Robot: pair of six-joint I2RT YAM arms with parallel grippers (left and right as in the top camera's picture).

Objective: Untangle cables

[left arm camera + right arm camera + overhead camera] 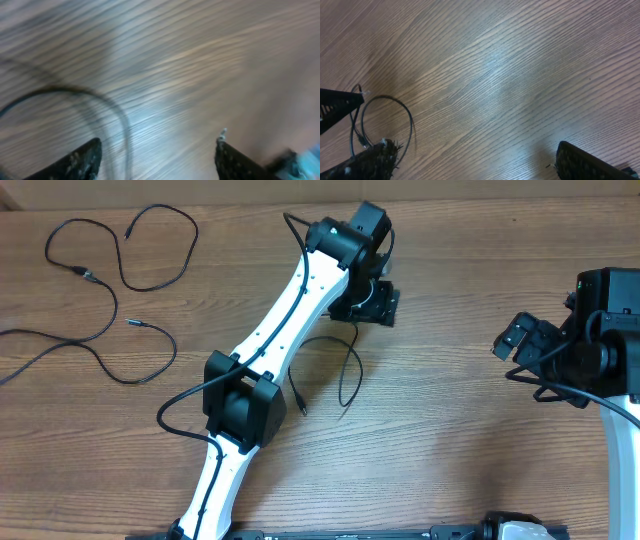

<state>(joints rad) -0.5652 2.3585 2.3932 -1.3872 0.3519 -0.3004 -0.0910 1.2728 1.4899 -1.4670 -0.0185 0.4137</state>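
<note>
Fingers [84,159] of the left gripper [159,145] stand wide apart with nothing between them; the right gripper [472,146], at right of frame, is even wider and empty. One strand of the cables [357,366] loops at frame centre, just below the left gripper; two more lie spread at upper left. Advice: lift straight up, so neither finger snags the loop.

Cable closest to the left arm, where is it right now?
In the overhead view, that cable lies near the table's centre, just right of the left arm, apart from the other strands at far left.
</note>
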